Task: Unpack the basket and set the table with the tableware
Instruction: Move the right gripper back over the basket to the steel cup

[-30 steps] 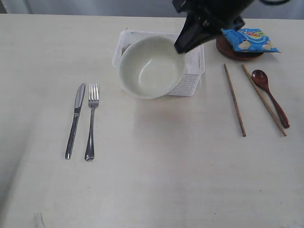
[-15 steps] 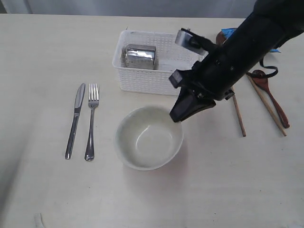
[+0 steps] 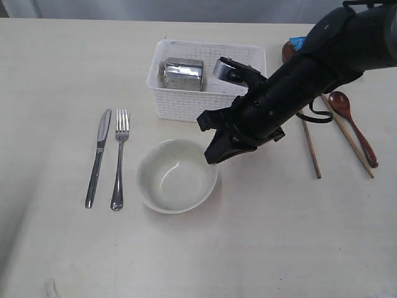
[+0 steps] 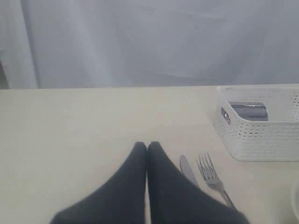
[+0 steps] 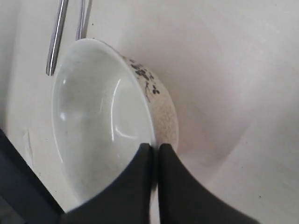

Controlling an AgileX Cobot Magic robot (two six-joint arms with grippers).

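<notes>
The pale cream bowl point(image 3: 177, 179) is on or just above the table point(image 3: 260, 242), in front of the white basket point(image 3: 186, 107). My right gripper point(image 3: 214, 155) is shut on the bowl's right rim; in the right wrist view its fingers pinch the rim point(image 5: 154, 148) of the bowl point(image 5: 103, 121). A steel cup point(image 3: 182, 73) lies in the basket. Left of the bowl lie the knife point(image 3: 97, 158) and fork point(image 3: 118, 158). Chopsticks point(image 3: 307, 133) and a reddish-brown spoon point(image 3: 353, 127) lie at the right. My left gripper point(image 4: 147, 147) is shut on nothing, well short of the knife and high above the table top.
The right arm hides most of the brown plate point(image 3: 288, 53) and the blue chip bag point(image 3: 298, 42) at the back right. The left wrist view shows the basket point(image 4: 261, 135), the cup point(image 4: 248, 111) and the fork point(image 4: 211, 172). A pale curtain stands behind the table.
My right gripper has carried the bowl out of the basket, down in front of it and then left toward the fork. The cup in the basket is now uncovered.
</notes>
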